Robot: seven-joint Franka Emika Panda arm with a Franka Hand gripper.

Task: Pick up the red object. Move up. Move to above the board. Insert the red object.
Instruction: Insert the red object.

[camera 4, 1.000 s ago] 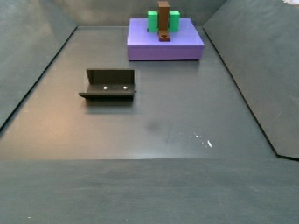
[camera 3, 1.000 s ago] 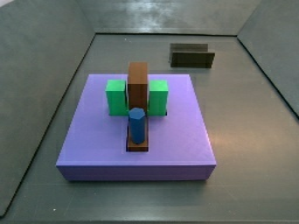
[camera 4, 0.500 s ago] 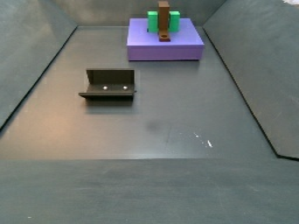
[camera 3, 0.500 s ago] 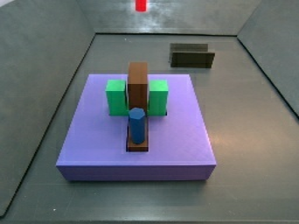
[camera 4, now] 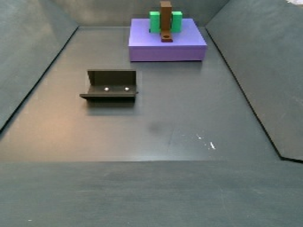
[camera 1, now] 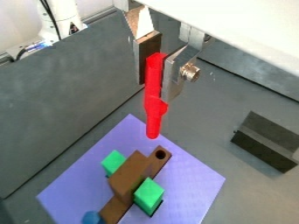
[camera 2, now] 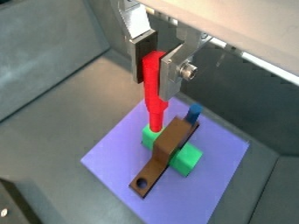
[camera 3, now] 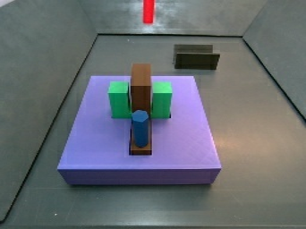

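Observation:
In both wrist views my gripper (camera 1: 158,74) (camera 2: 152,75) is shut on the upper end of the red object (camera 1: 153,103) (camera 2: 153,103). This thin red rod hangs straight down, in the air above the board (camera 1: 190,181) (camera 2: 225,171). The board is a lavender slab carrying a brown block (camera 1: 126,182) (camera 2: 165,154) with a hole at one end, green blocks (camera 1: 114,162) (camera 2: 184,158) and a blue peg (camera 2: 191,114). In a side view only the red object (camera 3: 148,11) shows at the top edge, beyond the board (camera 3: 180,148). The gripper itself is out of both side views.
The fixture (camera 4: 109,85) (camera 3: 196,57) (camera 1: 268,140) stands on the grey floor, apart from the board (camera 4: 190,50). Sloping grey walls enclose the floor on all sides. The blue peg (camera 3: 140,127) stands upright at the brown block's near end.
The red object has come into a side view at its top edge and now reaches further down. Board, blocks and fixture have not moved.

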